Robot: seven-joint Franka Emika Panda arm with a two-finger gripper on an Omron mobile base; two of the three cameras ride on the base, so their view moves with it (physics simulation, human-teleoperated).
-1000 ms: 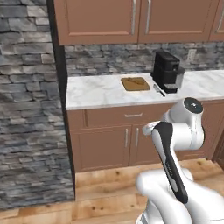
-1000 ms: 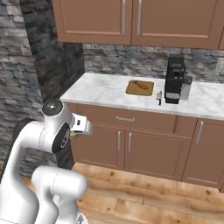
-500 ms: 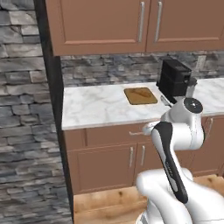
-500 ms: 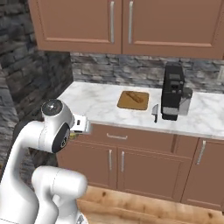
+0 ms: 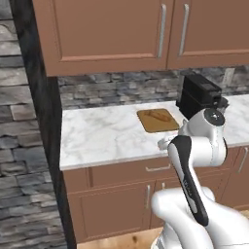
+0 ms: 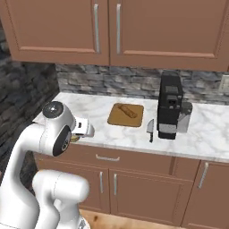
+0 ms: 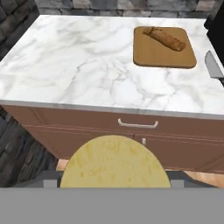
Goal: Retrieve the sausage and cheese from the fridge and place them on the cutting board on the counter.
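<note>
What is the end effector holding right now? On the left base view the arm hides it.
Observer: The hand view shows the pale yellow cheese sitting in the end effector, in front of the counter's edge.
Operator: Anything near the cutting board I should avoid?
Observer: Yes, in the right base view a knife lies on the counter between the cutting board and the coffee machine.

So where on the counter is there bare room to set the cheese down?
The white marble counter is bare left of the brown wooden cutting board. The board's near half is free; a brown sausage lies along its far edge. Right is crowded: knife, black coffee machine.
</note>
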